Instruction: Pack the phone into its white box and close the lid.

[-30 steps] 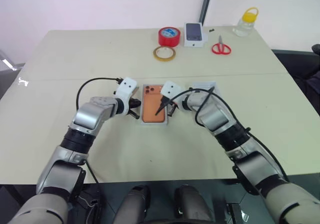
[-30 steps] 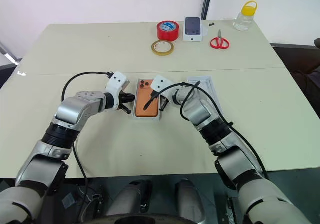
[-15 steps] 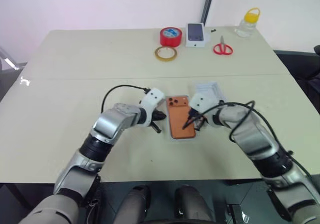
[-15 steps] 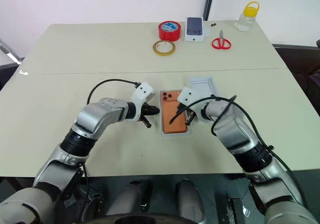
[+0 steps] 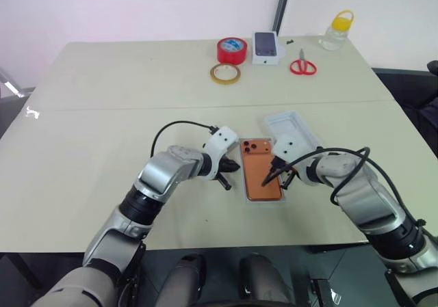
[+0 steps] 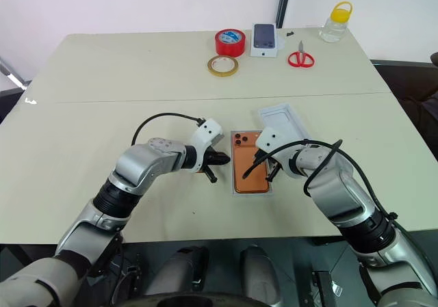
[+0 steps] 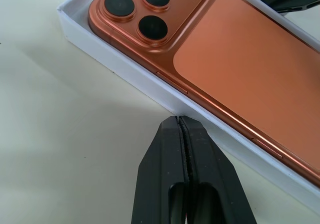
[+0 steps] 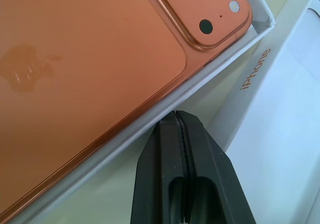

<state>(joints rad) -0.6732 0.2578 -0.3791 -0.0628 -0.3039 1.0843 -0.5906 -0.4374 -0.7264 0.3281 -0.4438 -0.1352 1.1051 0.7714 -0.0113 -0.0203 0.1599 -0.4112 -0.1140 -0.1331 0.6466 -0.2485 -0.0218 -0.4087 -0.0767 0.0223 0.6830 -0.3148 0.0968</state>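
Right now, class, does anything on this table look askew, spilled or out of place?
Nothing looks spilled or damaged. The phone lies flat, back up, in the white box. The lid sits open side up beside it, turned at a slight angle to the box and not yet fitted.

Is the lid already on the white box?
No. The phone lies uncovered, back up, in the white box, and the lid lies open on the table beside it.

White box (image 5: 264, 200) with phone (image 5: 263, 170) dragged rightward and nearer between both arms; lid (image 5: 293, 128) slightly turned
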